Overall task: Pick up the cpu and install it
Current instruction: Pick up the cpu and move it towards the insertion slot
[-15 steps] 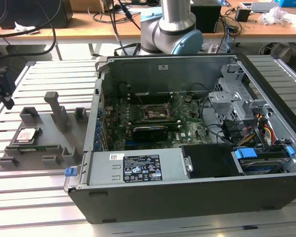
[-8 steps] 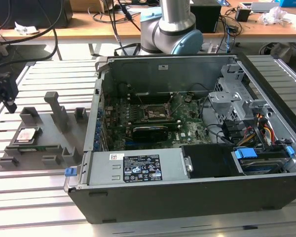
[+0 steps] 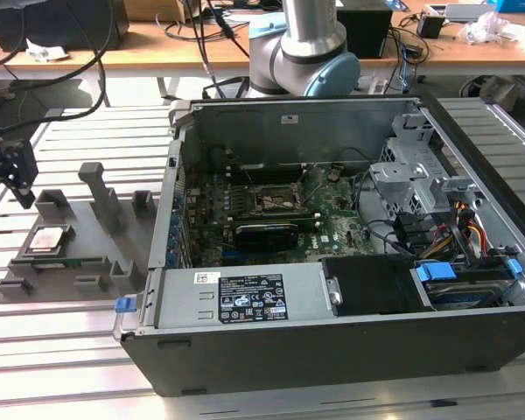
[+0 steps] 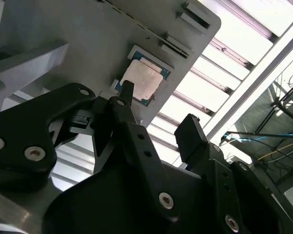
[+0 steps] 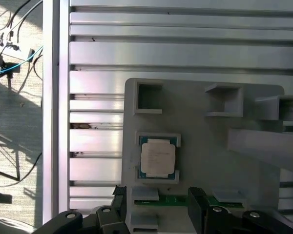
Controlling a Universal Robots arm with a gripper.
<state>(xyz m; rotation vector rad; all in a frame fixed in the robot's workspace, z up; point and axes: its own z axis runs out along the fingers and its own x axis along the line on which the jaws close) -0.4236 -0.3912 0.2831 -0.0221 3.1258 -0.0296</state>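
Exterior view, from its left to its right.

One end effector [image 3: 21, 185]: black, two fingers, hanging over the left end of one grey fixture [image 3: 87, 247] on the slatted counter [image 3: 61, 354]. In the second wrist view its fingers [image 4: 127, 95] stand wide apart with nothing between them.

One cpu [image 3: 51, 238]: flat square, silvery-grey top, thin darker rim. It lies flat in a square recess of the fixture, near the end effector and apart from it.

One open computer case [image 3: 332, 350]. Inside it is one metal-framed socket [image 3: 276, 198] with a dark centre.
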